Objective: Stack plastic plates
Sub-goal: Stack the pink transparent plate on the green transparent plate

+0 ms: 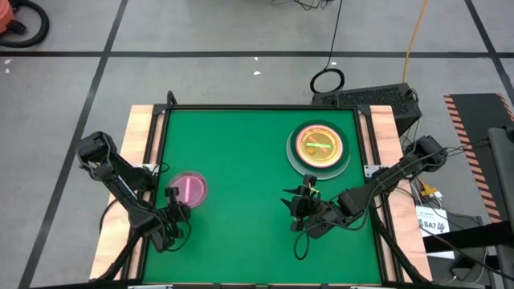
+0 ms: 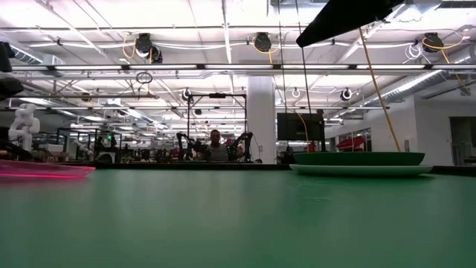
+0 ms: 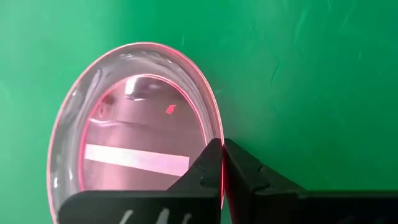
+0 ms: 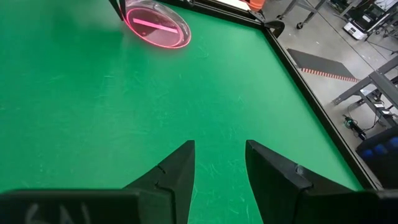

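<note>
A small translucent pink dish (image 1: pixel 191 188) with a pale bar mark is just above the green mat at the table's left, also seen in the left wrist view (image 3: pixel 137 137) and the right wrist view (image 4: pixel 158 25). My left gripper (image 1: pixel 173 195) is shut on its rim. A stack of plates (image 1: pixel 321 148) stands at the far right: translucent amber and green dishes on a dark-green plate over a pale one (image 2: pixel 358 162). My right gripper (image 1: pixel 299 205) hovers open over bare mat near the stack's near side, its fingers (image 4: pixel 180 168) with nothing between them. My left gripper (image 3: pixel 222 155) pinches the pink dish's rim (image 3: pixel 217 134) on the side toward the table's left near corner. One finger is inside the dish and one outside. The fingers slant down from that corner. The dish's bottom is just clear of the mat (image 2: pixel 44 170).
The green mat (image 1: pixel 241 160) lies bare between the pink dish and the stack. Raised black rails and wooden side boards (image 1: pixel 138 136) border the table. Beyond the far edge a person sits in the room (image 2: pixel 216 149).
</note>
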Controlling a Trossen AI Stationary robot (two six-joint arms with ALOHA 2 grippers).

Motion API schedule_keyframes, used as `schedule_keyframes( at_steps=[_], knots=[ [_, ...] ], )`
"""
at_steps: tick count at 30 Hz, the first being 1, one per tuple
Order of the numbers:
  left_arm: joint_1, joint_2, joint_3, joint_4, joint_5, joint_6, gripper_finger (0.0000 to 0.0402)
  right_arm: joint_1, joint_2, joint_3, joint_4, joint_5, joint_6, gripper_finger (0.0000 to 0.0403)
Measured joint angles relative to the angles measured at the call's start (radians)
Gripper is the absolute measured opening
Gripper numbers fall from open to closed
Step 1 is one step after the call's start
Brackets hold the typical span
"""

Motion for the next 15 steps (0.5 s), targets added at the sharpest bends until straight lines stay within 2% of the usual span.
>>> schedule_keyframes(
  at_steps=[8,15],
  knots=[
    [0.0,0.0,0.043,-0.029,-0.042,0.007,0.0006,0.0,0.0,0.0,0.001,0.0,0.003,0.0134],
    [0.004,0.0,0.096,-0.028,-0.097,0.081,0.0006,0.0,0.0,0.0,0.012,0.0,0.001,0.0134]
  ],
)
